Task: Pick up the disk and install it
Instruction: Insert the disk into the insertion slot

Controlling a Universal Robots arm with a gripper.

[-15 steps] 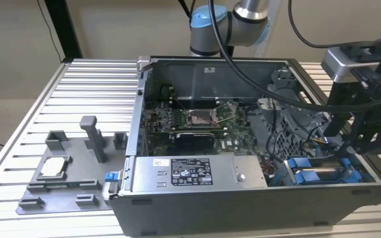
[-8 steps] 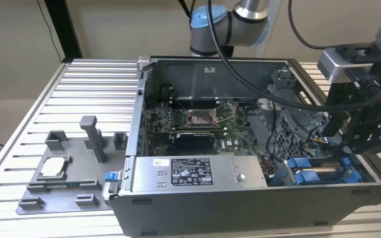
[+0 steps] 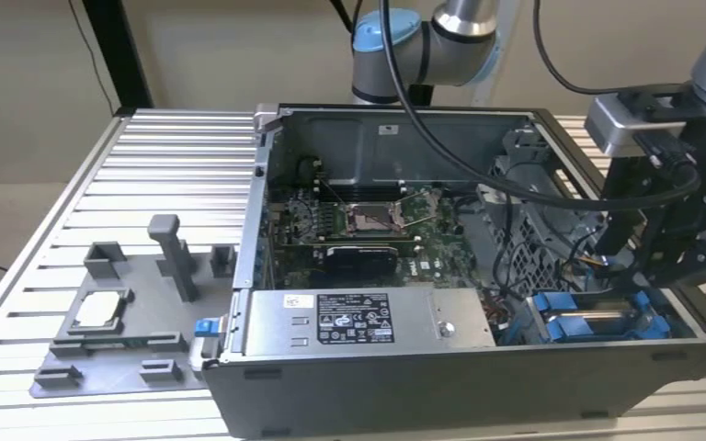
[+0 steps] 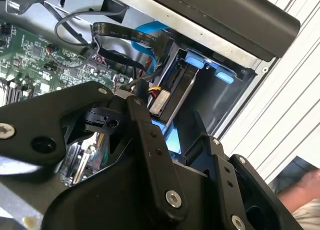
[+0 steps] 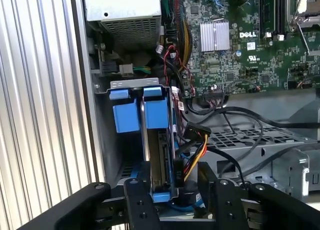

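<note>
Black claw spread, blue-framed silver-grey metal disk edgewise in the bay below it, at 4 o'clock corner of grey computer case, exterior view

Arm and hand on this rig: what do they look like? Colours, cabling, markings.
The arm has silver-grey tubular links and rounded joints with light-blue caps. Loose black cables hang alongside it. A grey box-shaped mount sits at the wrist. The hand is matt black, with angular bar linkages and silver screw heads.
</note>
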